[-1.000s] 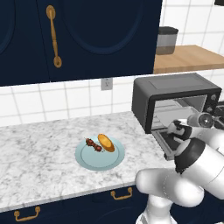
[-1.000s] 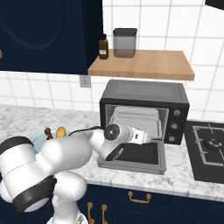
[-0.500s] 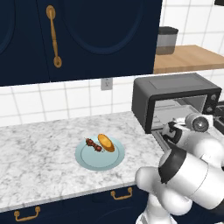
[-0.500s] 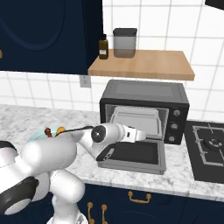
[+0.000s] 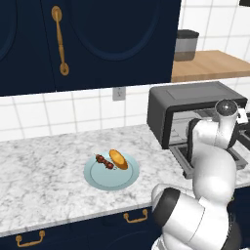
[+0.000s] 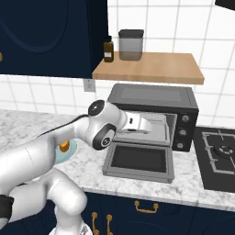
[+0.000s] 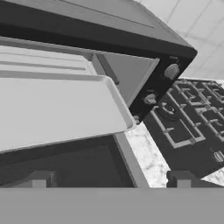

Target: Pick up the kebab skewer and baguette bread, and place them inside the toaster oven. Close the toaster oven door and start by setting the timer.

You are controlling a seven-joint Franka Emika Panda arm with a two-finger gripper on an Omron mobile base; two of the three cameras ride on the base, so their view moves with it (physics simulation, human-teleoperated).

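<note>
Since a second ago the white arm has been swung up in front of the dark grey boxy toaster oven point(image 6: 153, 114), whose glass drop-down door point(image 6: 139, 160) is lying flat open. The gripper point(image 7: 111, 180) looks spread, nothing pinched. The thin red-brown kebab skewer point(image 5: 104, 161) and small golden baguette bread point(image 5: 118, 159) are left side by side on the pale blue plate point(image 5: 111, 177), well apart on the speckled marble counter point(image 5: 44, 166). Both are judged light; the loaf should be taken mid-length, the skewer across its chunks.

Base views flank the toaster oven point(image 6: 151, 114); hand view close.
</note>
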